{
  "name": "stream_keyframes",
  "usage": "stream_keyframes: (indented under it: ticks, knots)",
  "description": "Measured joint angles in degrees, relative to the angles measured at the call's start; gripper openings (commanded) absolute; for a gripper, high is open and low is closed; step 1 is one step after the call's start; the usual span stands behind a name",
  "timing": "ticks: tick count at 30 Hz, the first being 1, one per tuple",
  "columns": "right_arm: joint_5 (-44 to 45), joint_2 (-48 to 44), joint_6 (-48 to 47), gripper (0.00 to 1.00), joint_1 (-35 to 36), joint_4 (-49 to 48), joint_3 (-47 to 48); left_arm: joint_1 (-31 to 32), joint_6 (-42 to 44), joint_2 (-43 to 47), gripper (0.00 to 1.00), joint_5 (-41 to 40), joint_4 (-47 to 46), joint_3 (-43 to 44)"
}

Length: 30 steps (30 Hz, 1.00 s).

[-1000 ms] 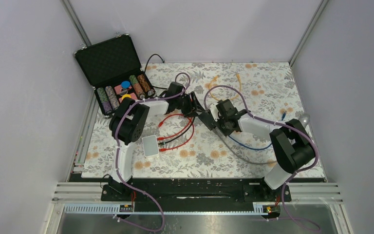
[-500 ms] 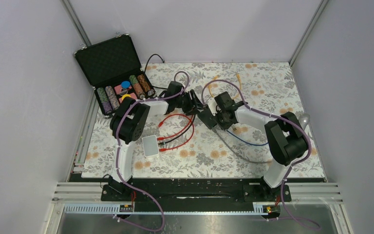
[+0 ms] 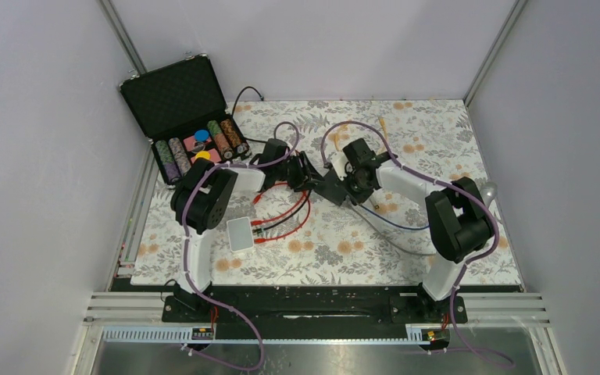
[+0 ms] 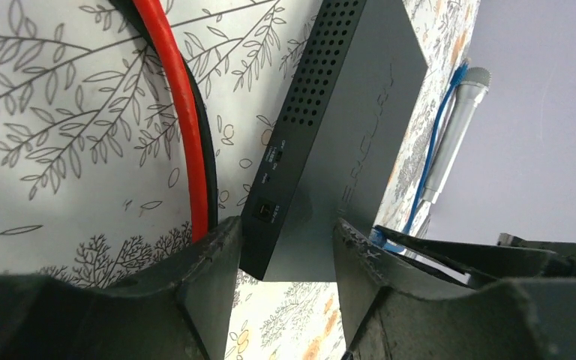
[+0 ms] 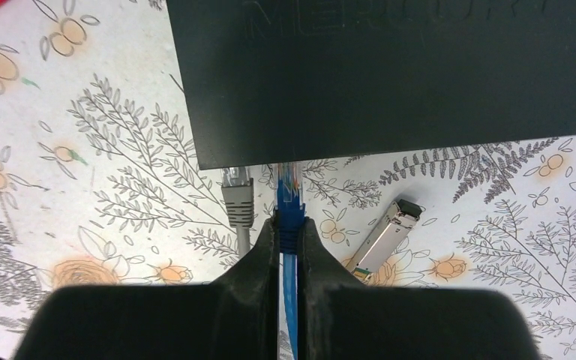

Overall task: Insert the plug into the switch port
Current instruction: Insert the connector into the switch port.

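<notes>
1. right claw (image 5: 291, 225) is pinching the blue plug (image 5: 291, 187), tip right at the switch (image 5: 390, 75) edge. Ports are hidden from here, so it could miss and jam.
2. left claw (image 4: 286, 225) straddles the switch end, can't tell if it's clamped. If loose, the switch slides on the bench (image 3: 336, 258).

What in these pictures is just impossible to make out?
- Right wrist view: the top of the switch hides its ports, so whether the blue plug in the right gripper sits in one is unknown.
- Left wrist view: the side labels are too small to read; whether the left gripper presses the switch is unclear.
- Top view: the grippers cover most of the switch.
</notes>
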<state>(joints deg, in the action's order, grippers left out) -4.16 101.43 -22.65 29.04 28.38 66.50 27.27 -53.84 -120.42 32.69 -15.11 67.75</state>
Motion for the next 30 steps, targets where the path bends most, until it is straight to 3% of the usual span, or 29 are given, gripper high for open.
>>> stream_keyframes:
  ticks: [12,20,26,30]
  knots:
    - [-2.99,5.51,5.03,0.00,-0.15,3.82,8.31,-0.98,5.27,6.40,0.48,-4.24,9.38,-2.36]
    - [-5.97,5.49,15.08,0.00,3.72,-3.69,7.89,-2.27,7.26,16.90,0.50,-9.38,13.29,-9.18]
    - [-1.55,4.48,21.46,0.00,5.44,-6.86,4.42,-5.44,7.30,20.31,0.50,-11.32,13.07,-10.27]
    - [3.21,2.51,28.33,0.00,2.25,-7.19,4.31,-5.22,7.04,19.10,0.50,-10.60,12.13,-7.28]
